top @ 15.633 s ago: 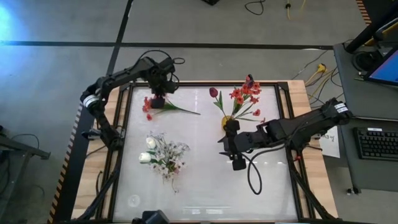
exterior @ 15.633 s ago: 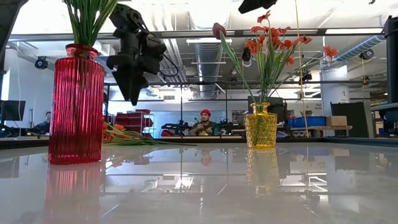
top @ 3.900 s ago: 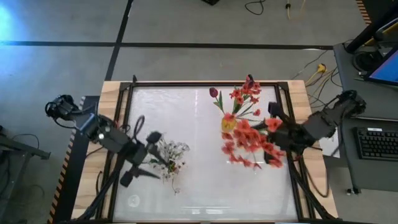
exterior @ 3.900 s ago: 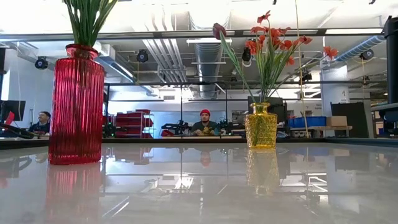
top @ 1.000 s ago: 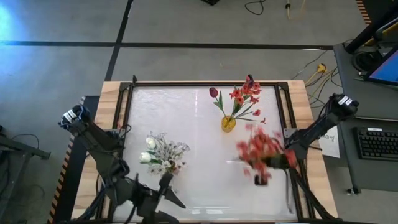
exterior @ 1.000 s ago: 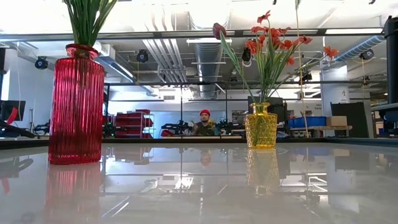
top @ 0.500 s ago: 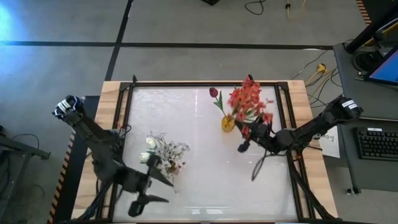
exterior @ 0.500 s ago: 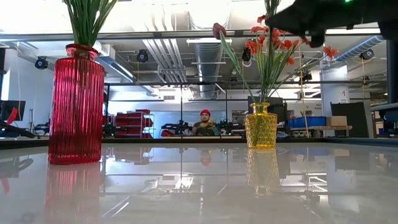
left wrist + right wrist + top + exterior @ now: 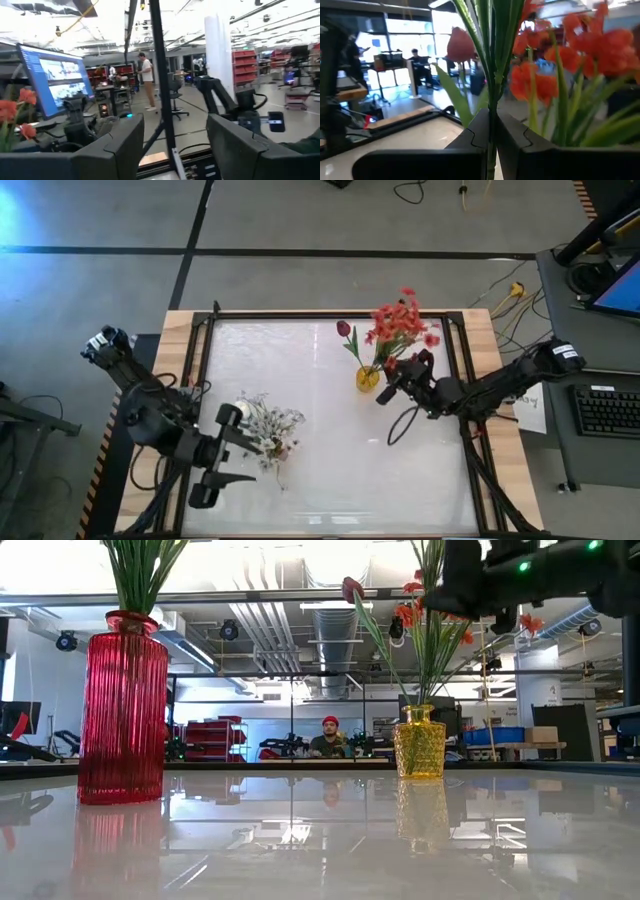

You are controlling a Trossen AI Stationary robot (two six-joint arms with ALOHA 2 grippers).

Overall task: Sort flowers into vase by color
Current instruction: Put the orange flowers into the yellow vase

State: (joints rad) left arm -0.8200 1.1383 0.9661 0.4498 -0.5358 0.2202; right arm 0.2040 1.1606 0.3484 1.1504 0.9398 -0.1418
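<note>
A white glossy table [image 9: 330, 470] in a wooden frame stands on a grey concrete floor, with a desk and keyboard [image 9: 608, 410] at its right.

High view: the right gripper [image 9: 400, 377] sits just beside the yellow vase [image 9: 367, 378], on its right, carrying an orange-red flower bunch [image 9: 402, 326] whose blossoms hang above the vase's own bouquet. A dark maroon tulip [image 9: 344, 330] leans out to the left of that vase. The left gripper [image 9: 228, 450] hovers at the near left, closest to the whitish spray [image 9: 268, 428] and white rose [image 9: 231, 414] standing in the red vase; its fingers stand partly apart and carry nothing.

Low view: behind the table lies a workshop with ducts and shelving, and a seated person far off. The red vase [image 9: 123, 710] holds green stems only within this picture, and the yellow vase [image 9: 418, 742] holds the upright bouquet. The right arm crosses the top, above the yellow vase. This view shows both vases' height, which the overhead hides.

Left wrist view: the room, a monitor, a standing person and, at the left edge, orange-red blossoms show past the parted fingers [image 9: 115, 145].

Right wrist view: the fingers [image 9: 480, 131] are shut on a green stem [image 9: 492, 75] running upright between them, the tulip [image 9: 461, 44] and orange-red blossoms [image 9: 600, 50] close beyond. Judging from this, the stem's long axis stands near vertical over the vase mouth, so lowering it in is probably next.
</note>
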